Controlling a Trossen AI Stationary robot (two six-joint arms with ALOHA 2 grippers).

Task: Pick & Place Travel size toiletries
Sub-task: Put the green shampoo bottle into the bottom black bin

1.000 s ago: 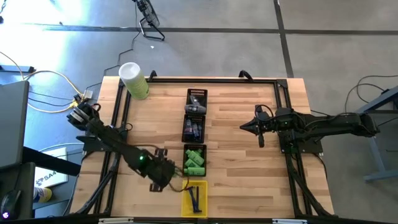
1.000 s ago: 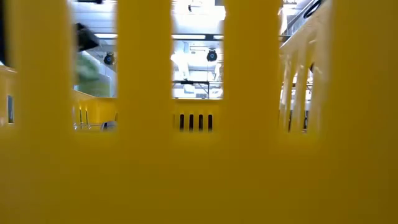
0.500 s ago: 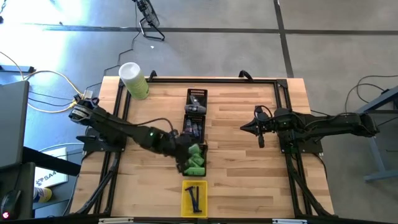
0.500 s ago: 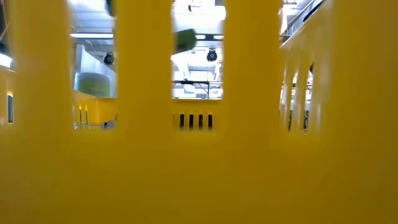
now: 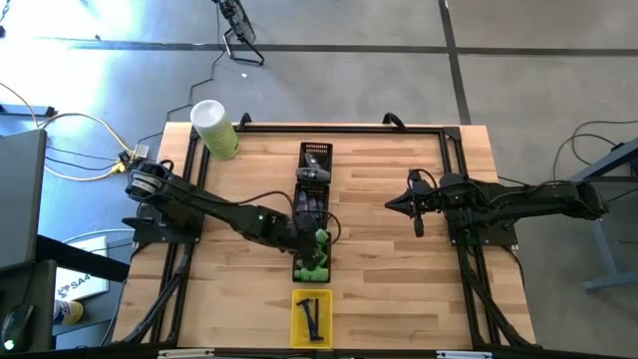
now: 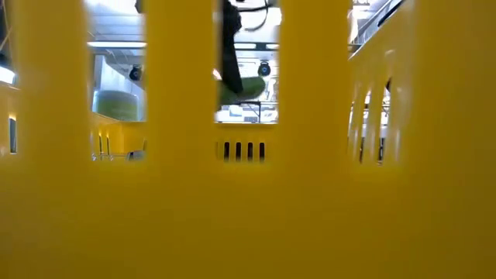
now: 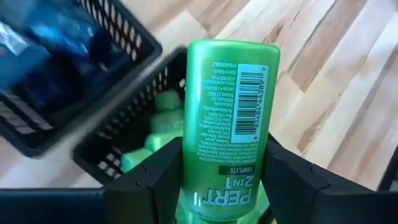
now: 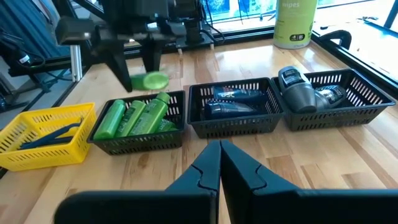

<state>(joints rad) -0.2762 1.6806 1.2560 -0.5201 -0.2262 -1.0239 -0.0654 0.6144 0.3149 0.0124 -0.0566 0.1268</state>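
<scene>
My left gripper (image 5: 315, 239) hangs over the black tray (image 5: 299, 269) of bright green bottles (image 8: 134, 118) and is shut on one green bottle (image 7: 227, 106). The right wrist view shows that bottle (image 8: 151, 81) above the tray (image 8: 140, 140). Behind it, one black tray holds dark blue tubes (image 8: 239, 99) and another holds grey pieces (image 8: 311, 93). Thin dark sticks (image 5: 314, 317) lie in the yellow tray (image 5: 297, 321). My right gripper (image 5: 391, 204) waits shut over the table's right half. My left gripper pinches the green bottle between its two fingers (image 7: 165, 177), on the labelled body (image 7: 217, 155). The fingers come from above, pointing down, and lie across the bottle. It is roughly level and lifted clear above the tray of green bottles.
A big pale-green cylinder with a white top (image 5: 214, 128) stands at the table's far left corner. A black frame (image 5: 329, 128) runs along the table's edges. In the low view the yellow tray's slotted wall (image 6: 248, 209) fills nearly the whole picture. Bare wood (image 5: 384, 269) lies on both sides of the trays.
My left gripper has swung from beside the yellow tray near the table's near edge toward the right and far side. It now hangs over the tray of green bottles. The green bottle has travelled with it and now shows in the middle slot of the low view.
</scene>
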